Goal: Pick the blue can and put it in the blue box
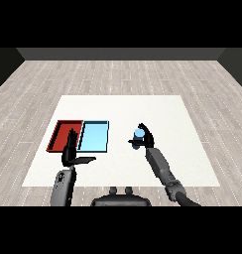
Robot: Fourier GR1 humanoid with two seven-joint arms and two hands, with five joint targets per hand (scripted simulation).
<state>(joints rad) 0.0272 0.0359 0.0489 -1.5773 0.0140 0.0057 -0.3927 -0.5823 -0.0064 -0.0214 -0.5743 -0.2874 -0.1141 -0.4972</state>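
The blue can [139, 133] is held upright in my right hand [144, 139], whose fingers and thumb curl round it, right of the trays and slightly above the table. The light blue tray [93, 137] lies at the table's left, with the red tray [63, 135] touching its left side. My left hand [71, 151] stands in front of the red tray with straight fingers pointing up and the thumb out to the right, holding nothing. Most of the can's lower part is hidden by the right hand.
The white table [157, 109] spreads wide behind and to the right of the trays. A grey wood floor surrounds it. Both forearms come in from the lower corners.
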